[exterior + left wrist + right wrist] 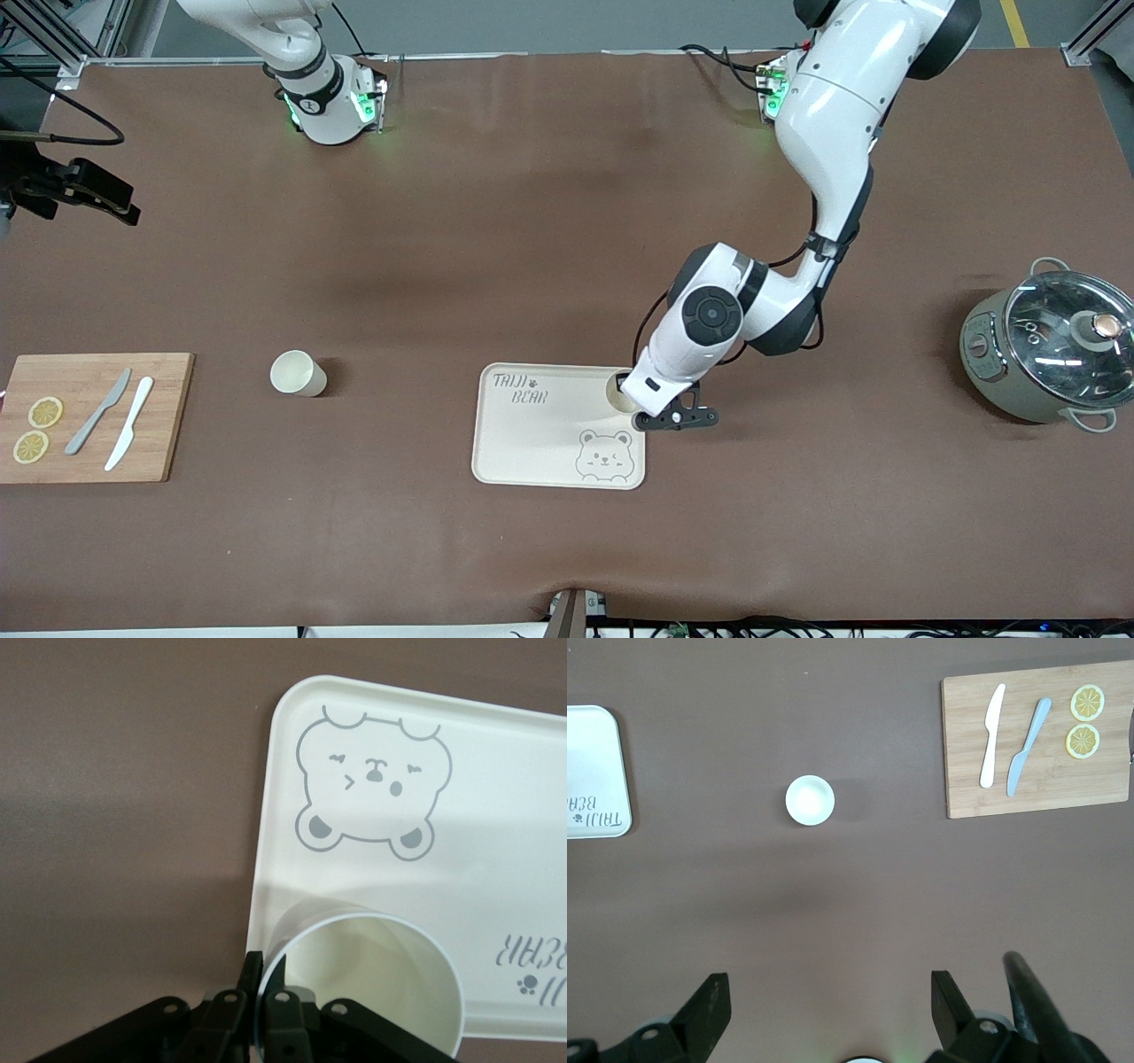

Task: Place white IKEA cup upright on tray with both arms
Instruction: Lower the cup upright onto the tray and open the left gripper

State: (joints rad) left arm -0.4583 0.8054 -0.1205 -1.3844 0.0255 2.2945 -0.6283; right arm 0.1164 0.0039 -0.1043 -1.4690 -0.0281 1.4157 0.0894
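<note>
A: Front view?
B: "TAIJI BEAR" tray on the desk; left pincer pinches a white cup at the tray's 2 o'clock corner. Second cup stands upright beside the cutting board.

A: Left wrist view?
B: Fingers clamp the cup's rim, bear face at 12 o'clock.

A: Right wrist view?
B: Right pincer spread, waiting high over the desk.

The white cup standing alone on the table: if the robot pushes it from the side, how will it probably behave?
The white cup stands upright on the table, apart from the tray. It looks thin-walled and empty, so probably light; a low push may slide it, a high push may tip it. Being round, it would likely roll once tipped.
</note>
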